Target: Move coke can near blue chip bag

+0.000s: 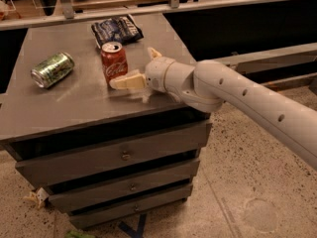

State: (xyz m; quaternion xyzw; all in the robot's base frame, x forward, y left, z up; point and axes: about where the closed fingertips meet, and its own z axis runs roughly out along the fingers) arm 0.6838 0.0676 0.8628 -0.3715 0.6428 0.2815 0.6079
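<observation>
Currently I see my tool [132, 67], fingers spread apart, just right of the upright coke can [114, 63] on the bench [74, 105], blue chip bag [116, 29] close behind it

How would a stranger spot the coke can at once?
On the grey cabinet top, look beside the open gripper. The coke can is red and upright; the green can lies sideways, the blue chip bag flat behind it.

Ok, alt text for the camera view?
An open gripper extends from the right to an upright coke can on a grey drawer cabinet. A blue chip bag lies behind the can; a green can lies on its side at left.
</observation>
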